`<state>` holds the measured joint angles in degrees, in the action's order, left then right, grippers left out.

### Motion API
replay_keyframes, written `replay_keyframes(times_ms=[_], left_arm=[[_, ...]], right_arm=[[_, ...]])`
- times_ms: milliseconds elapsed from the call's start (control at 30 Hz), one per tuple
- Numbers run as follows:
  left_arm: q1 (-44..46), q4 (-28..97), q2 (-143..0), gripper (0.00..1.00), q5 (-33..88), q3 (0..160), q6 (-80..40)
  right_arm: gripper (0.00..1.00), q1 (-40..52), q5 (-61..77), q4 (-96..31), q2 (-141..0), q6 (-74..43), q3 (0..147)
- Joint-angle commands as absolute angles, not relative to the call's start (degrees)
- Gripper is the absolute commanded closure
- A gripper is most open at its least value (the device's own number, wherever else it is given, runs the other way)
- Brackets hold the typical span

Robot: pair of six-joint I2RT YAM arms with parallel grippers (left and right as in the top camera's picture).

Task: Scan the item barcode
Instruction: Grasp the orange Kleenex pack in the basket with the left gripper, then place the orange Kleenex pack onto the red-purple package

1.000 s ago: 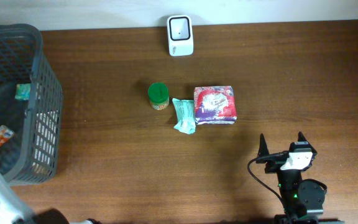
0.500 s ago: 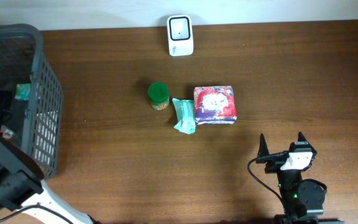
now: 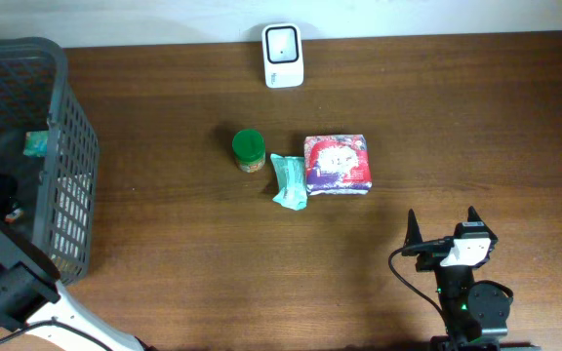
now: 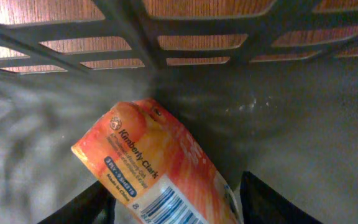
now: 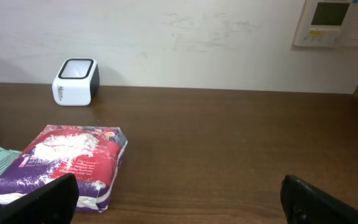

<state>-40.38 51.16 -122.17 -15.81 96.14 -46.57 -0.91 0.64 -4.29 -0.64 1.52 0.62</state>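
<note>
the task looks barely begun: nothing is at the scanner (image 3: 283, 56), which stands alone at the far edge of the table (image 3: 476, 117). the left gripper (image 4: 176, 202) is down inside the grey basket (image 3: 71, 195) at the left end, and its wrist view shows an orange pack (image 4: 160, 168) lying tilted on the basket floor, a strip of its barcode (image 4: 166, 208) showing at the lower edge. the dark fingers (image 4: 92, 205) sit on either side of the pack, very close to it, but it cannot be told whether they pinch it yet or only flank it. the right gripper (image 3: 444, 226) waits near the front right of the table with its jaws spread wide and holding nothing. a green-lidded jar (image 3: 249, 149), a teal packet (image 3: 289, 181) and a red and purple pack (image 3: 337, 163) lie together mid-table; whether those have been scanned cannot be judged. what seems left is nearly everything: secure the orange pack, lift it clear of the basket wall, carry it across to the scanner and turn the barcode toward its window.
</note>
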Motion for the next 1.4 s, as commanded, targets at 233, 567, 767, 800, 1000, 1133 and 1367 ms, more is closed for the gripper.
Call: replay_keyframes(times_ms=[233, 567, 767, 800, 1000, 1133, 1367], left_arm=[[-41.1, 53.1, -111.8, 1.0, -1.6, 98.6, -41.7], [-36.9, 45.6, -88.1, 1.0, 32.6, 100.0, -38.7], [-17.9, 46.8, -87.4, 1.0, 33.2, 99.9, -16.3], [-13.7, 48.3, -87.9, 1.0, 31.4, 99.9, -13.0], [7.8, 52.4, -94.1, 0.98, 17.5, 99.4, -12.1], [16.4, 51.3, -102.6, 0.94, 16.5, 99.4, -12.1], [23.4, 49.5, -112.8, 0.89, 16.7, 99.4, -12.1]], right_arm=[[0.01, -0.4, 0.2, -4.7, -0.3, 1.2, 0.3], [0.01, -0.4, 0.2, -4.7, -0.3, 1.2, 0.3], [0.01, -0.4, 0.2, -4.7, -0.3, 1.2, 0.3], [0.01, -0.4, 0.2, -4.7, -0.3, 1.3, 0.3], [0.01, -0.4, 0.2, -4.7, -0.3, 1.2, 0.3], [0.01, -0.4, 0.2, -4.7, -0.3, 1.2, 0.3], [0.01, -0.4, 0.2, -4.7, -0.3, 1.3, 0.3]])
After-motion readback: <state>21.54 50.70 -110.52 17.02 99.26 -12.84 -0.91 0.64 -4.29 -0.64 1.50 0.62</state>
